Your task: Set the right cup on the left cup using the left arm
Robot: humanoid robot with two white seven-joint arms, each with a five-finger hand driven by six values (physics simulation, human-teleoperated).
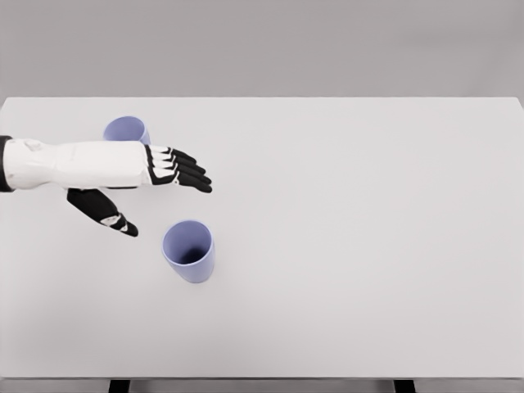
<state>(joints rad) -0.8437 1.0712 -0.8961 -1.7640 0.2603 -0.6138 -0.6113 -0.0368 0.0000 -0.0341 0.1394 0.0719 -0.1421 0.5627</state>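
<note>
Over the counter's left part, left hand [143, 184] hovering, palm side turned away, white forearm coming in from the left edge. Fingers [187, 170] black, stretched out straight toward the right, lying close side by side; thumb [105, 211] splayed down and forward, well apart from them. Holding nothing. Just behind the forearm, partly hidden by it, left cup [126, 129]: lilac, upright, mouth open upward, only rim and upper wall showing. Nearer the camera and to the right of the thumb tip, right cup [189, 250]: same lilac, upright, open mouth up, standing free, near the thumb but apart from it, below the fingertips. Cups well apart from each other, hand between them. Counter [368, 246] white, flat, spanning nearly the whole width; grey wall behind; two dark legs peeking out at the bottom edge. Right arm out of view.
</note>
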